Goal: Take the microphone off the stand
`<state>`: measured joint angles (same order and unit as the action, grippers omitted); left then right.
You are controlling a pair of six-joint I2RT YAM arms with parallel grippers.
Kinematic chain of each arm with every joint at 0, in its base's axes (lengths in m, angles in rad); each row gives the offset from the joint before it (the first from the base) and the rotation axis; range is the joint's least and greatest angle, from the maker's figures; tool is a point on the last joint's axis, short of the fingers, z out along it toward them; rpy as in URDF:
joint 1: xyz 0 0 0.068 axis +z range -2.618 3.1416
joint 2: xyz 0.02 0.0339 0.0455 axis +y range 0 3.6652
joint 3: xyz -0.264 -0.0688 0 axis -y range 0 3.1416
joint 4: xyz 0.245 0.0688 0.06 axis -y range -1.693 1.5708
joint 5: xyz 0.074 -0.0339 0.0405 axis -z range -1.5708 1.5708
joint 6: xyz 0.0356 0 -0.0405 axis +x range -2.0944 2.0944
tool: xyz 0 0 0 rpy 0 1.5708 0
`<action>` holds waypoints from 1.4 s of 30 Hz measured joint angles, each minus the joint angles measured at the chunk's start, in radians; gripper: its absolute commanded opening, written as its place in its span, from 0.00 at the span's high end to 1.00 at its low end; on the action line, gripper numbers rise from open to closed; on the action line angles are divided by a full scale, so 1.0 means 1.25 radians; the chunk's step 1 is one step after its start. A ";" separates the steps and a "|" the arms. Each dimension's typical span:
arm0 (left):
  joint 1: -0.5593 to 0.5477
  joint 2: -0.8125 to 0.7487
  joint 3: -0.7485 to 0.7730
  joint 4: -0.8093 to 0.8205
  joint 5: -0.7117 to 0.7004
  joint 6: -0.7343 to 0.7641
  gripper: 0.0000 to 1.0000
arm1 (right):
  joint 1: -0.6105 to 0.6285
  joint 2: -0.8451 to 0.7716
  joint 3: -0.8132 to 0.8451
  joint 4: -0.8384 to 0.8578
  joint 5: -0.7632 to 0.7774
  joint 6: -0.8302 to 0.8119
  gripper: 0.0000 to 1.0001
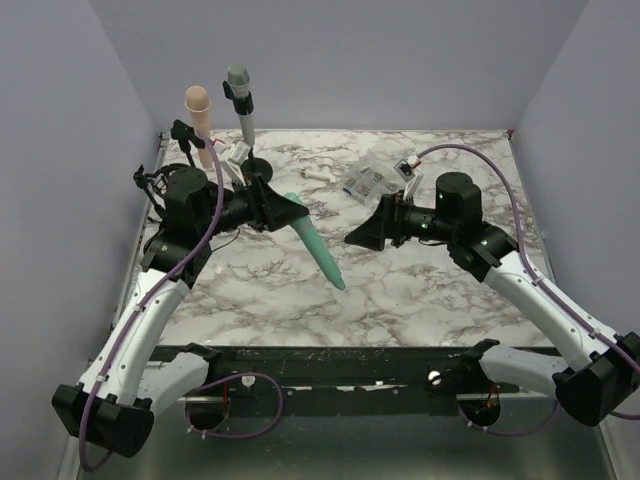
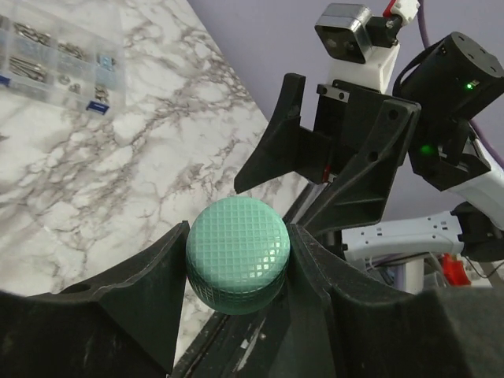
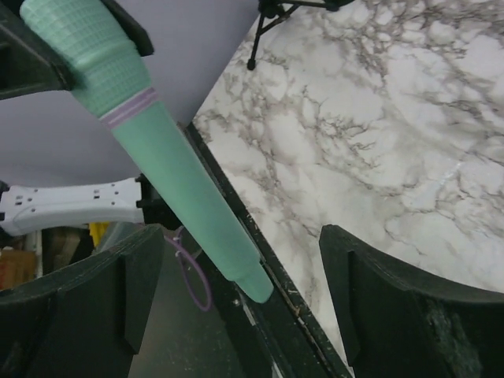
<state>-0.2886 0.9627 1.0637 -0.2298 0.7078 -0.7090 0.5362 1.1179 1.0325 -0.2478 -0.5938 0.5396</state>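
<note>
A mint-green microphone hangs in the air over the middle of the marble table, head up-left, handle slanting down-right. My left gripper is shut on its gridded head, one finger on each side. My right gripper is open and empty, facing the microphone from the right; the handle runs between and in front of its fingers without touching them. Stands are at the back left: a tripod and a round-based stand.
A peach microphone and a grey microphone stand upright in the stands at the back left. A clear parts box lies at the back centre, also in the left wrist view. A small white object lies beside it.
</note>
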 measured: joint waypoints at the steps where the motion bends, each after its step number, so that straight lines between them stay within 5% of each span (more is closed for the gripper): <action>1: -0.020 0.013 -0.007 0.018 0.005 -0.012 1.00 | 0.006 0.000 -0.011 0.019 -0.015 0.010 0.19; 18: -0.141 0.133 -0.045 0.138 0.023 -0.111 1.00 | 0.121 0.041 -0.118 0.198 -0.106 0.092 0.34; 24: -0.146 0.140 -0.045 0.148 0.030 -0.125 1.00 | 0.122 0.040 -0.129 0.204 -0.083 0.092 0.55; 29: -0.146 0.147 -0.047 0.171 0.043 -0.142 0.99 | 0.128 0.021 -0.138 0.214 -0.060 0.088 0.86; 32: -0.146 0.149 -0.047 0.193 0.053 -0.148 0.73 | 0.129 0.005 -0.142 0.213 -0.038 0.085 0.99; 38: -0.146 0.150 -0.060 0.226 0.056 -0.155 0.08 | 0.133 -0.011 -0.143 0.197 0.008 0.074 0.99; 39: -0.146 0.150 -0.061 0.225 0.055 -0.150 0.02 | 0.133 -0.012 -0.143 0.194 0.015 0.073 0.99; 42: -0.146 0.138 -0.061 0.211 0.055 -0.132 0.01 | 0.131 -0.014 -0.143 0.163 0.059 0.070 0.99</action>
<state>-0.4713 1.1351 0.9871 0.0345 0.7765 -0.8742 0.6998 1.1007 0.8532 -0.0441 -0.5198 0.6273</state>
